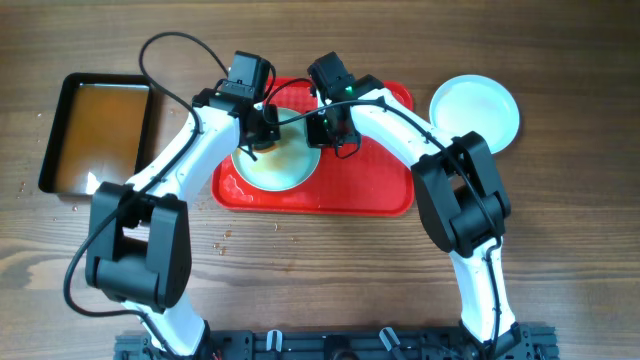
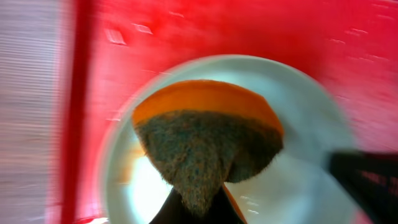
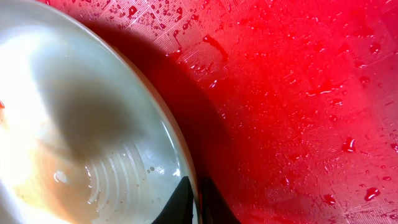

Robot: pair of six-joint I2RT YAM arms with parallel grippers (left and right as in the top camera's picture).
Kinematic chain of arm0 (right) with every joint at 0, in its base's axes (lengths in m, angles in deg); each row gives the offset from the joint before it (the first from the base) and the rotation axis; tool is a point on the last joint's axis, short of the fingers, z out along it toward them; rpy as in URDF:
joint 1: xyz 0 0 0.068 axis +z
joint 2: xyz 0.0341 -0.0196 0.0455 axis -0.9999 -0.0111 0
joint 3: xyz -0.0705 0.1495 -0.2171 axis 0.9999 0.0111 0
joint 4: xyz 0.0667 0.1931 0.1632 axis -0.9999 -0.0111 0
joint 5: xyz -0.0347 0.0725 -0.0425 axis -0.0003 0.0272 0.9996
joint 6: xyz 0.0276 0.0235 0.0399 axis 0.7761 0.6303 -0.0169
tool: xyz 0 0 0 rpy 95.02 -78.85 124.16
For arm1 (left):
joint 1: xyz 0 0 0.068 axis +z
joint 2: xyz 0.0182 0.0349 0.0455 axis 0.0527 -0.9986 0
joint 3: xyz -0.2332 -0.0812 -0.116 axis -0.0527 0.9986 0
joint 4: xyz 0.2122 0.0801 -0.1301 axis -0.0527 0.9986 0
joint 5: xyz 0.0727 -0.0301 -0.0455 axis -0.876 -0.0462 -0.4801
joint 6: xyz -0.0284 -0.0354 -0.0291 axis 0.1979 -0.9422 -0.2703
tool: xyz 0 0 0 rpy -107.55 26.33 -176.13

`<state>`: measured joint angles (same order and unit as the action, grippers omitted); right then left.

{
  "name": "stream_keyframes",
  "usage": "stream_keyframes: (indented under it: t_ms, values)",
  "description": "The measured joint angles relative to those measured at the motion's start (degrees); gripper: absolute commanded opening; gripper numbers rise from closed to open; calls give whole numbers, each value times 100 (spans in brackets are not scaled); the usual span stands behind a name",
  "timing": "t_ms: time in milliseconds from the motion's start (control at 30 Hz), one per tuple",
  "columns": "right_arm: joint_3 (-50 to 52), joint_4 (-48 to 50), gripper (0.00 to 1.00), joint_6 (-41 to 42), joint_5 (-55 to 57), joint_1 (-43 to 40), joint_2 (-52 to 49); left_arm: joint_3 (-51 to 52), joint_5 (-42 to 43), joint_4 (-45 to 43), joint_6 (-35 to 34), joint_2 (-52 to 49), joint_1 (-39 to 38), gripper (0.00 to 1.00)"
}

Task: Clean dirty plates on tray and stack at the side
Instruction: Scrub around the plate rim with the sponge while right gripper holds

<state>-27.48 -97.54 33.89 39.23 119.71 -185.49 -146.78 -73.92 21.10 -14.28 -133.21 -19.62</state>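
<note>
- Two plates show: a wet plate (image 1: 285, 168) on the red tray (image 1: 375, 185), and a second plate (image 1: 475, 110) well apart on the table (image 1: 300, 260).
- One sponge (image 2: 208, 140), clamped in your left gripper (image 1: 262, 128), presses the wet plate.
- Your right gripper (image 3: 198, 208) pinches its rim. It is probably light, stiff and slippery, so grip the rim firmly.

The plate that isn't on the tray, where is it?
In the overhead view, that plate lies on the wooden table, just past the red tray's right end, close to the right arm.
</note>
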Motion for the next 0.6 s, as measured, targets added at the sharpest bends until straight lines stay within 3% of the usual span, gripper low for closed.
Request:
stream_keyframes:
  t_ms: [100,367,600]
  values:
    - [0,-2,7,0,17,-13,0,0,588,-50,-9,-254,0,4]
    - [0,-2,6,0,59,-13,0,-2,914,-94,-74,-815,52,4]
    - [0,4,6,0,55,-11,0,-15,334,-122,-116,-817,175,4]
